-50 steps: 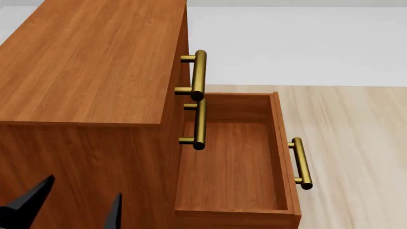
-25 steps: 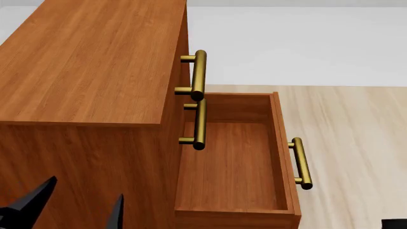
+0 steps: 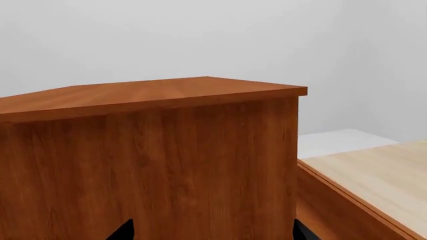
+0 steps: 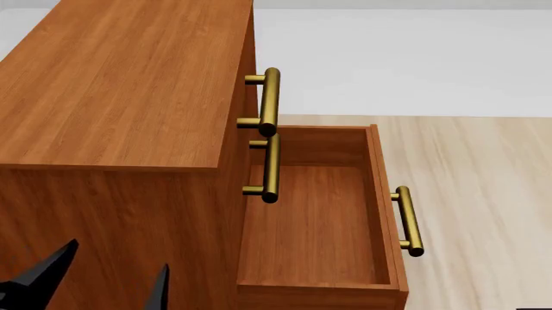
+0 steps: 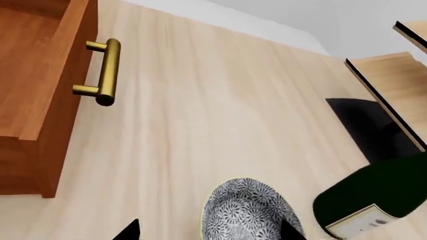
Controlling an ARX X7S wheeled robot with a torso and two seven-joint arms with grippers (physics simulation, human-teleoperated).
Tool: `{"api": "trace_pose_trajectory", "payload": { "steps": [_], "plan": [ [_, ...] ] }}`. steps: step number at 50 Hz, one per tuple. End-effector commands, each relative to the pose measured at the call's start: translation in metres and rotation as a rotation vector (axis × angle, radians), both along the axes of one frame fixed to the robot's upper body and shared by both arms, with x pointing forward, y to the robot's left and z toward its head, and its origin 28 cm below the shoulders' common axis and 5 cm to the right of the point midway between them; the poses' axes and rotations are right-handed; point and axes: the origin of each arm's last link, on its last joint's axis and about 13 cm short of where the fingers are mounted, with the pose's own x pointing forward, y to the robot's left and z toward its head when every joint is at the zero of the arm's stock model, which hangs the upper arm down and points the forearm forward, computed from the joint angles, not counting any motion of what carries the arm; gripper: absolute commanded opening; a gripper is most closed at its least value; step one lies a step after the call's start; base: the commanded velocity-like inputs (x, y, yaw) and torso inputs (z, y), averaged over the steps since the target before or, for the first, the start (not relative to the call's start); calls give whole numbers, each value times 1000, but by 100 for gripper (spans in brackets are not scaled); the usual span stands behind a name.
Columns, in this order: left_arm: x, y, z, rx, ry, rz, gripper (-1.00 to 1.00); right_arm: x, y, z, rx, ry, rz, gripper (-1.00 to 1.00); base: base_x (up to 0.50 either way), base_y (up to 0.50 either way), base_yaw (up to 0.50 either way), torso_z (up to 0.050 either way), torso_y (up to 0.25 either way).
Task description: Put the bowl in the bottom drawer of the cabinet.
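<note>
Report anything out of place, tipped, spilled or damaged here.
Nothing stands out. The bottom drawer is pulled out and empty, the bowl sits upright on the light wooden surface beside a dark green bottle. No spills or damage show.

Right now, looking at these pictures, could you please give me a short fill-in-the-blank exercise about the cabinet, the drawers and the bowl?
1. The bottom drawer of the cabinet is pulled ____.
2. Inside, the drawer holds ____.
3. The bowl sits on the wooden table beside a dark ____ bottle.
4. Every drawer handle is ____ coloured.

Missing words: open; nothing; green; brass
</note>
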Motion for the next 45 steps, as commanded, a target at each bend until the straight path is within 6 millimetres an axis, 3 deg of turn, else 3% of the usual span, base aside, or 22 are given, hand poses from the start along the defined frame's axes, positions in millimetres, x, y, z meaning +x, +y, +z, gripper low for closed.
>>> {"api": "trace_pose_trajectory", "payload": {
  "steps": [1, 24, 45],
  "plan": [
    [0, 0, 0, 0, 0, -1, 100, 0, -2, -3, 23, 13, -19, 100, 0, 0, 0, 0, 0],
    [0, 0, 0, 5, 0, -2, 100, 1, -2, -5, 16, 29, -23, 100, 0, 0, 0, 0, 0],
    [0, 1, -3, 6, 3, 0, 100, 18, -6, -15, 9, 107, -39, 100, 0, 0, 0, 0, 0]
  ]
}}
